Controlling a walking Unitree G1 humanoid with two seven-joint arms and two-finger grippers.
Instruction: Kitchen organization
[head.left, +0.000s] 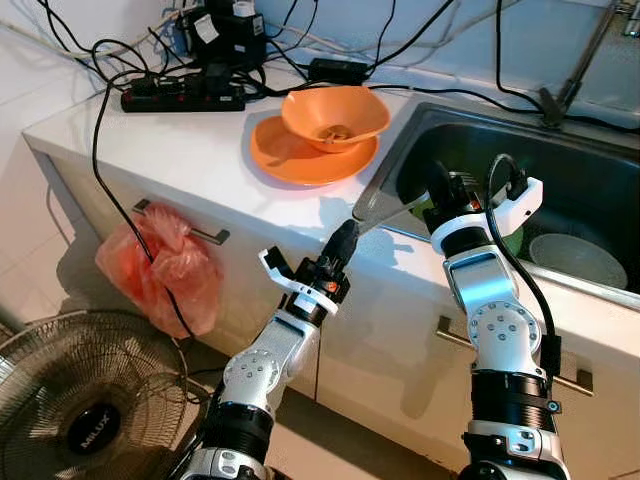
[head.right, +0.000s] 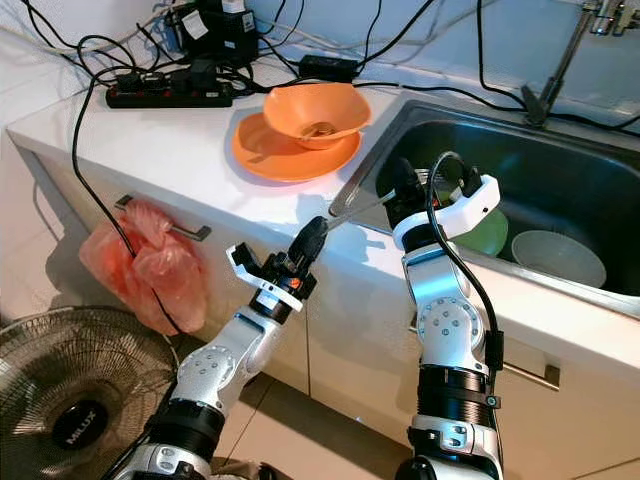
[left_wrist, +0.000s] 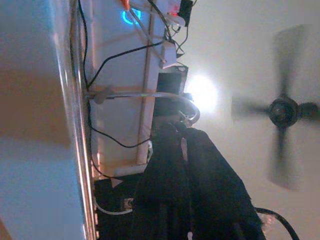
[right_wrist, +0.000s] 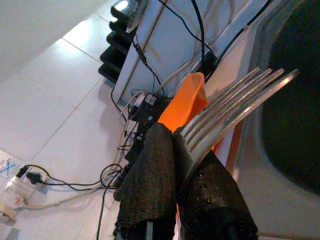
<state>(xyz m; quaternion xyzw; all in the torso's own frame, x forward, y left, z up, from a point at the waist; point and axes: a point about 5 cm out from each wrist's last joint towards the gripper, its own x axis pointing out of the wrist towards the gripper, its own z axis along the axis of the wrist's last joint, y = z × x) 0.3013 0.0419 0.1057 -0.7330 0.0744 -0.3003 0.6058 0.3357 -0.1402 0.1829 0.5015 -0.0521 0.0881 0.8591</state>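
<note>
With the fork (right_wrist: 235, 107) pinched in the right gripper (right_wrist: 182, 165) over the sink (head.left: 590, 180) edge, best carried level toward the orange bowl (head.left: 335, 115), tines leading. Left gripper (head.left: 343, 243) jaws pressed together, idle below the surface (head.left: 180, 150).

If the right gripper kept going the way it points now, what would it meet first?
The right gripper, shut on a fork, points across the sink corner toward the orange bowl on the orange plate. The fork's tines would probably reach the bowl first, though depth is unclear.
</note>
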